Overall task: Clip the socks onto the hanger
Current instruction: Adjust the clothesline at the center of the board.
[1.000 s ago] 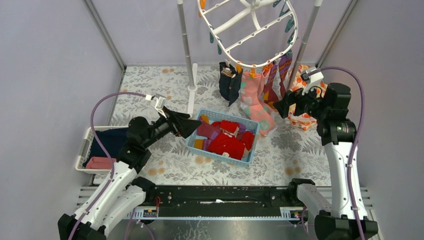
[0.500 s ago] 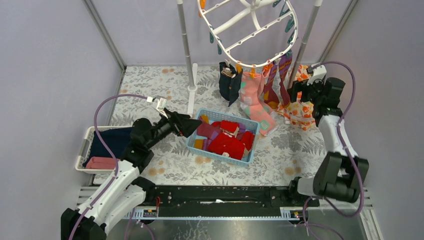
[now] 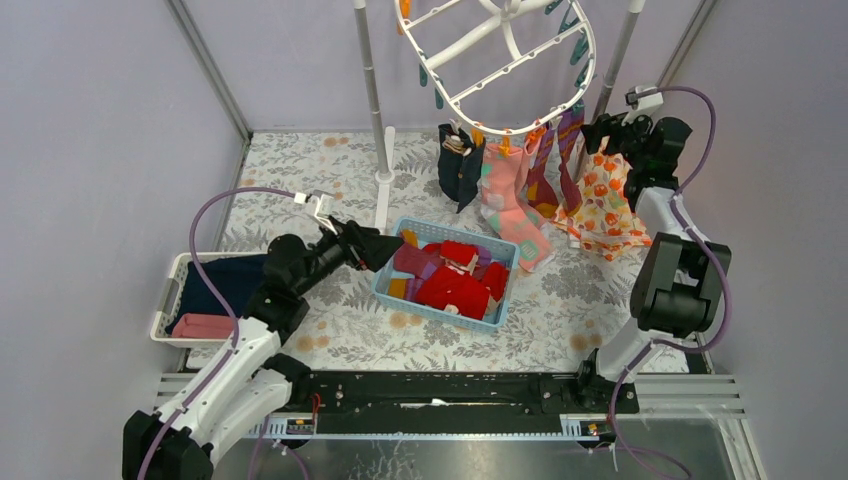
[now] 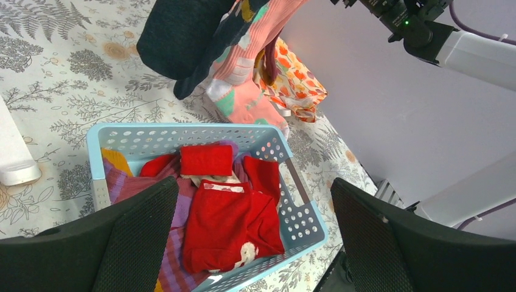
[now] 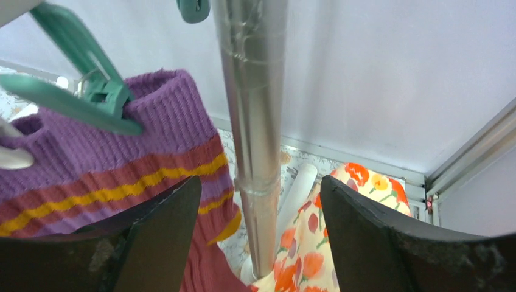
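A table (image 3: 330, 170) under a grey leaf-print cover fills the floor of a booth with pale lilac walls (image 3: 100, 150) and slanting metal posts (image 3: 208, 70) at the corners.

The left pincer (image 3: 388, 250) is released, its fingers spread wide with nothing between them. Just under and ahead of its tips sits a blue basket (image 4: 152, 129) of socks (image 4: 225, 225), mostly red, some purple. Behind this pincer, beside its arm, a white tray (image 3: 165, 300) holds a navy cloth (image 3: 225, 280) and a pink cloth (image 3: 200, 325). Well ahead of it, past the basket, a navy sock (image 3: 460, 165) and a pink sock (image 3: 505, 195) hang side by side.

The right pincer (image 5: 260, 188) is raised at the far right, fingers apart, grasping nothing. A grey pole (image 5: 252, 121) stands straight ahead of it, in line with the gap between its fingers. I cannot tell whether the pole is inside the gap or beyond it. Left of the pole, a purple sock (image 5: 122, 158) with red and yellow stripes hangs from a teal clip (image 5: 91, 91). Below this pincer a floral cloth (image 3: 605, 200) lies spread out.

The hanger (image 3: 592, 55), a white ring with crossbars, hangs tilted above and left of the right pincer, with the hanging socks clipped along its near rim. A second pole (image 3: 372, 90) stands farther left, ahead of the left pincer.
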